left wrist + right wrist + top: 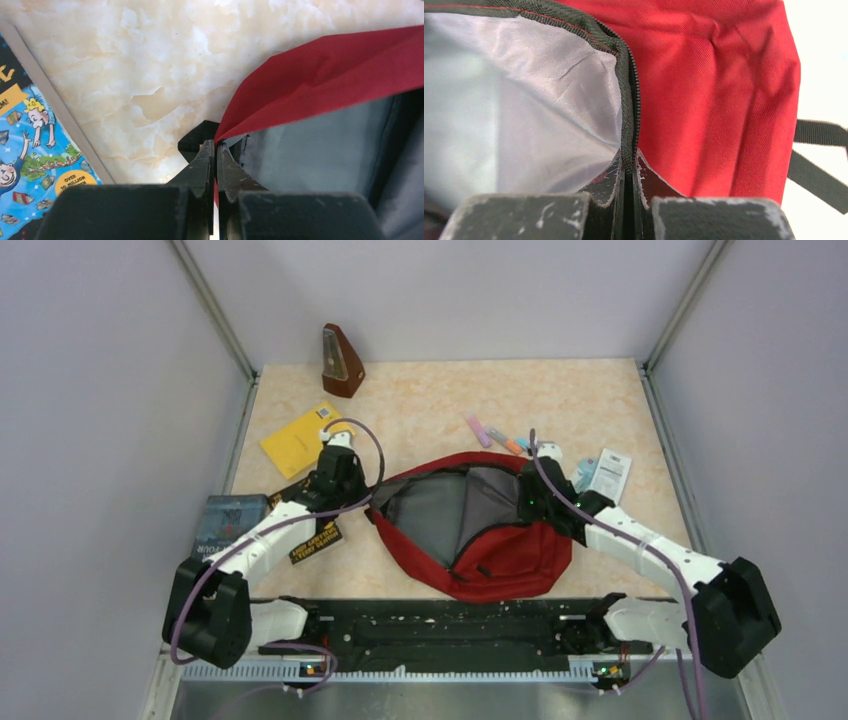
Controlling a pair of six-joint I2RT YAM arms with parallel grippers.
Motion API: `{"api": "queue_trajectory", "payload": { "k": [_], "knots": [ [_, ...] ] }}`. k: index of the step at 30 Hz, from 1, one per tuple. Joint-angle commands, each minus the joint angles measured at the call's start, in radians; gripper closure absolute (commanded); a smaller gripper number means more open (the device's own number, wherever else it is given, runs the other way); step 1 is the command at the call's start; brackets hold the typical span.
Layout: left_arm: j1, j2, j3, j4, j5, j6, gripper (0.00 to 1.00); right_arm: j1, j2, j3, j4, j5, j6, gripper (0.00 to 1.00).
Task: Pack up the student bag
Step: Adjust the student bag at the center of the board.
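Observation:
The student bag (pixel 505 558), dark red with a grey lining, lies open in the middle of the table, its mouth spread wide toward the back. My left gripper (pixel 368 502) is shut on the red fabric edge (pixel 300 85) at the bag's left corner, the cloth pinched between its fingertips (pixel 206 155). On the right side my right gripper (pixel 535 502) is shut on the bag's black zipper trim (pixel 629 120), grey lining (pixel 524 110) to its left and red cloth (pixel 714 100) to its right.
A yellow booklet (pixel 298 440) and a brown metronome (pixel 341 362) lie at the back left. A comic book (pixel 30 150) and a dark book (pixel 228 520) sit under the left arm. Highlighters (pixel 492 434) and a white packet (pixel 608 474) lie behind the bag at the right.

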Motion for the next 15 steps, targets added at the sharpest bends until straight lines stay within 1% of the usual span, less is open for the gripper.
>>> {"api": "queue_trajectory", "payload": {
  "k": [1,4,8,9,10,11,12,13,14,15],
  "knots": [
    [0.015,-0.014,-0.025,-0.01,-0.076,-0.013,1.0,-0.063,0.011,-0.133,0.042,0.029,0.097,1.0],
    [0.016,-0.006,-0.032,-0.022,-0.091,-0.017,1.0,-0.082,0.046,-0.18,0.098,0.043,0.126,1.0],
    [0.019,-0.026,-0.033,-0.059,-0.14,-0.016,1.0,-0.097,0.092,-0.188,0.106,0.06,0.141,1.0],
    [0.019,-0.036,-0.038,-0.059,-0.132,-0.012,1.0,-0.097,0.092,-0.186,0.105,0.056,0.137,1.0],
    [0.019,-0.048,-0.043,-0.051,-0.111,-0.003,1.0,-0.097,0.084,-0.182,0.104,0.043,0.13,0.98],
    [0.019,-0.06,-0.049,-0.039,-0.082,0.01,1.0,-0.097,0.073,-0.176,0.102,0.032,0.119,0.92],
    [0.019,-0.072,-0.052,-0.028,-0.051,0.022,0.97,-0.097,0.059,-0.167,0.095,0.023,0.109,0.84],
    [0.019,-0.084,-0.054,-0.022,-0.018,0.035,0.91,-0.097,0.045,-0.158,0.084,0.018,0.1,0.73],
    [0.018,-0.095,-0.054,-0.019,0.01,0.049,0.83,-0.097,0.026,-0.148,0.071,0.016,0.091,0.61],
    [0.017,-0.108,-0.052,-0.017,0.029,0.057,0.73,-0.097,0.005,-0.137,0.057,0.016,0.083,0.53]
  ]
}}
